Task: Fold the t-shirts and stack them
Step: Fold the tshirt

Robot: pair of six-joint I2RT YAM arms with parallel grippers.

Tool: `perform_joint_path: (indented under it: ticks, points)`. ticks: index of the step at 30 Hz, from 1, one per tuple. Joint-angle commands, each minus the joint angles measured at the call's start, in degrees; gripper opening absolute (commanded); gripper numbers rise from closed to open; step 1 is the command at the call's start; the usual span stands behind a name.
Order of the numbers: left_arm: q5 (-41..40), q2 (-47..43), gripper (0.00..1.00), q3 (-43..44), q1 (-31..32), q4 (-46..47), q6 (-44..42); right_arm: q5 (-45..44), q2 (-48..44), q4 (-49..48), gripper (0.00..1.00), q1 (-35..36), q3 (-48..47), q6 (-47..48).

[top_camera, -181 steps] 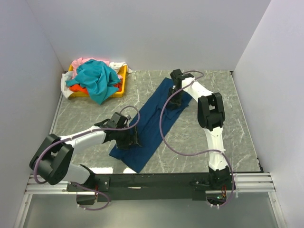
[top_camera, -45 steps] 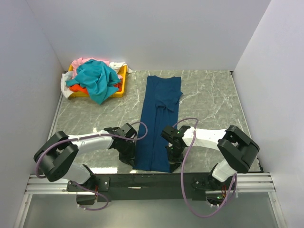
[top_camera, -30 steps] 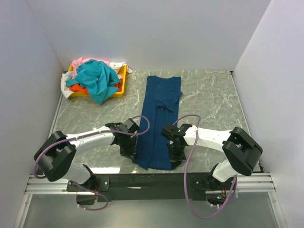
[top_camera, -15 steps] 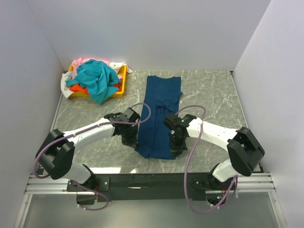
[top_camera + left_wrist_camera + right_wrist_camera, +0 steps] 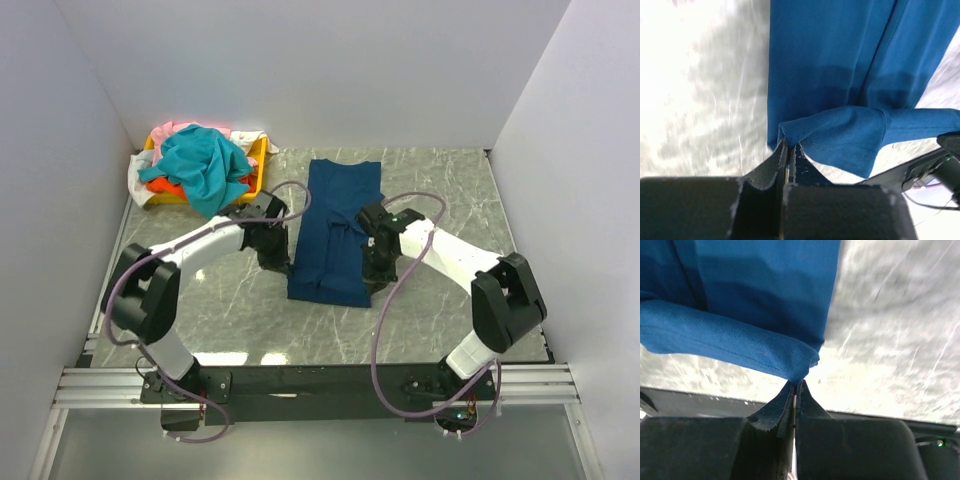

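Note:
A navy blue t-shirt (image 5: 340, 195), folded into a long strip, lies on the marble table (image 5: 450, 200). Its near end is lifted and doubled over towards the far end. My left gripper (image 5: 283, 260) is shut on the left corner of that raised hem, and my right gripper (image 5: 375, 266) is shut on the right corner. In the left wrist view the closed tips (image 5: 789, 146) pinch a peak of navy cloth (image 5: 840, 50). The right wrist view shows the same pinch (image 5: 797, 384) on the hem (image 5: 740, 345). Teal (image 5: 200, 165), orange (image 5: 165, 187), pink (image 5: 176, 128) and white (image 5: 137, 176) t-shirts are heaped at the back left.
The heap sits in a shallow yellow tray (image 5: 259, 172) in the back left corner. White walls close in the table on three sides. The arms' black base rail (image 5: 320, 380) runs along the near edge.
Both grippers have carried the navy shirt's near hem away from the table's front edge towards the back, so the strip now folds over itself and looks shorter.

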State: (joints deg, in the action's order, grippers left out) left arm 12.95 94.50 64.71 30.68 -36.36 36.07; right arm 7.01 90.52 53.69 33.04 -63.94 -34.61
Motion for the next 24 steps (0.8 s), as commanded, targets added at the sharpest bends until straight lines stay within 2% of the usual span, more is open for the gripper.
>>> perform_joint_path:
  ticks: [1,12,24]
  points:
    - [2.2,3.0,0.00,5.7,-2.5,2.9,-2.9,-2.4,2.5,0.7,0.00,-3.0,-4.9,3.4]
    - [5.5,18.1,0.00,23.3,-7.6,3.0,-4.7,-3.9,13.7,1.4,0.00,-9.6,-18.8,7.7]
    - [12.3,30.5,0.00,37.8,-11.6,3.4,-6.2,-4.4,25.8,4.8,0.00,-13.8,-35.0,10.3]
